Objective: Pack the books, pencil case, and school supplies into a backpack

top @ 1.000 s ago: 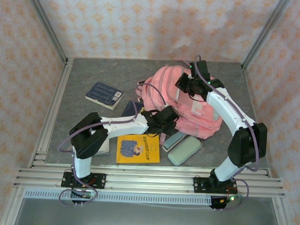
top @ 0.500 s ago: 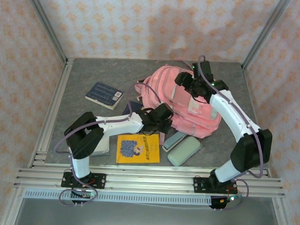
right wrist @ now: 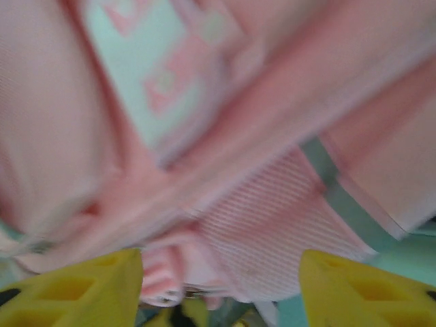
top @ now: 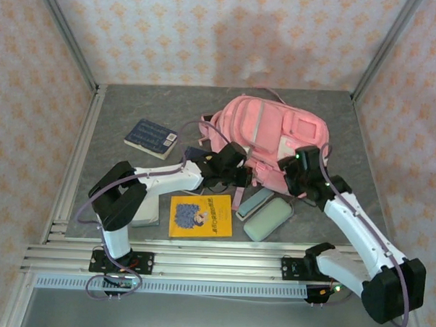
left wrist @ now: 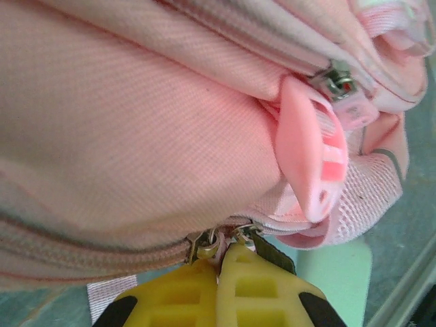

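The pink backpack (top: pixel 270 137) lies in the middle of the table. My left gripper (top: pixel 240 176) is at its near edge, yellow fingers (left wrist: pixel 184 293) shut on a zipper pull (left wrist: pixel 207 246) of the backpack (left wrist: pixel 136 122). My right gripper (top: pixel 293 178) stands open against the backpack's near right side, with pink mesh (right wrist: pixel 272 225) between its fingers (right wrist: pixel 361 289); that view is blurred. The mint pencil case (top: pixel 268 218) and a slim teal bar (top: pixel 254 202) lie in front of the backpack. A yellow book (top: pixel 200 215), a navy book (top: pixel 152 137), a second navy book (top: pixel 191 155) and a pale book (top: pixel 150 215) lie to the left.
A pink rubber tag (left wrist: pixel 310 163) hangs off a second zipper beside my left fingers. Aluminium rails (top: pixel 213 263) run along the near edge and the left side. Patterned walls close in the back and both sides.
My right arm swung down from above the backpack's top to its near right side. The left gripper shifted slightly up and to the right along the backpack's edge. The backpack lies flatter.
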{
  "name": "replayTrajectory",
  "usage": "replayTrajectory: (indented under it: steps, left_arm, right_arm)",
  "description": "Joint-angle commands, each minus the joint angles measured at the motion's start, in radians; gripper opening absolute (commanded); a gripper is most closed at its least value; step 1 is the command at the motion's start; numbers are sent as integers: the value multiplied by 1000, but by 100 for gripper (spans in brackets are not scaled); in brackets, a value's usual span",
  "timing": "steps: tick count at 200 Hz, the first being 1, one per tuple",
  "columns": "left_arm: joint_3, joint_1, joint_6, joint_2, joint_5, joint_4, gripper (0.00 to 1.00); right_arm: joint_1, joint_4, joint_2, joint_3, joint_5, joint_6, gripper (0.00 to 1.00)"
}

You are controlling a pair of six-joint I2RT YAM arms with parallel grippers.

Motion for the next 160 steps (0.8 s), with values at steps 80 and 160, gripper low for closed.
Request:
replayTrajectory:
  steps: [80,160]
  left_arm:
    - [-38,7,-120,-72,75,190,0]
    - [-31,10,-71,-78,43,112,0]
  right_arm:
    - [8,340,97,-176,-20,331,79]
    - [-14,360,187,-125,108,220,0]
